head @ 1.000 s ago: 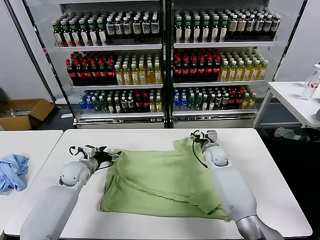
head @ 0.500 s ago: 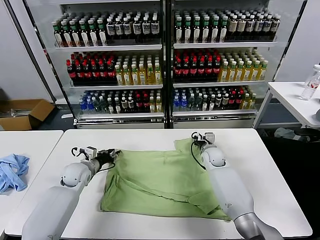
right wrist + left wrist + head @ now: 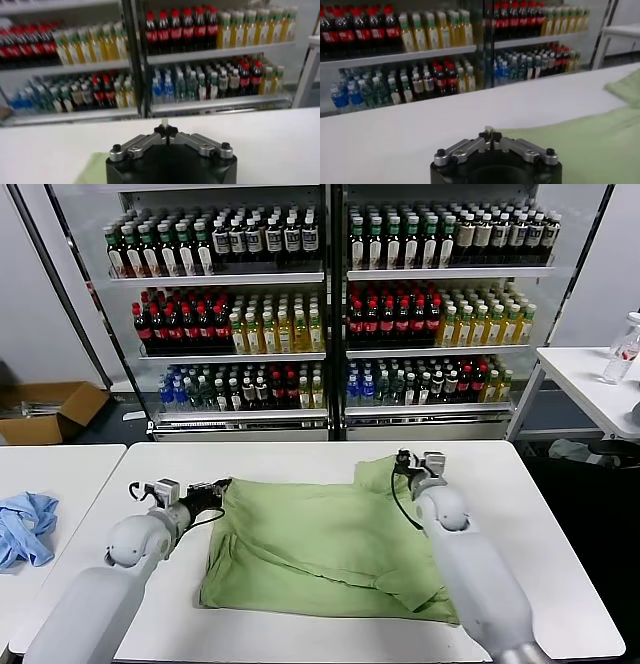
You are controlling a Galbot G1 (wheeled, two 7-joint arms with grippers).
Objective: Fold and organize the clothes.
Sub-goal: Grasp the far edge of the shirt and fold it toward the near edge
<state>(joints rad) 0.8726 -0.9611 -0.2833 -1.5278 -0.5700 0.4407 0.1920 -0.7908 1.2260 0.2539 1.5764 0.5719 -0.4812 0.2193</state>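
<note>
The light green shirt [image 3: 330,549] lies crumpled flat on the white table [image 3: 540,514]; its collar and chest print do not show. My left gripper [image 3: 217,486] is shut on the shirt's far left corner, low over the table. My right gripper [image 3: 408,465] is shut on the shirt's far right corner. In the left wrist view the fingertips [image 3: 490,134] pinch a bit of green fabric, and the shirt [image 3: 590,145] spreads beyond. In the right wrist view the gripper [image 3: 165,129] is shut on a pale sliver of cloth, with the shirt [image 3: 95,167] beside it.
A light blue cloth [image 3: 25,526] lies on a separate white table at the left. Drink coolers full of bottles [image 3: 330,314] stand behind the table. A cardboard box [image 3: 45,412] sits on the floor at far left. Another table with a bottle [image 3: 622,349] stands at far right.
Both grippers have moved slightly outward, left one to the left and right one to the right, drawing the shirt's far edge wider and straighter.
</note>
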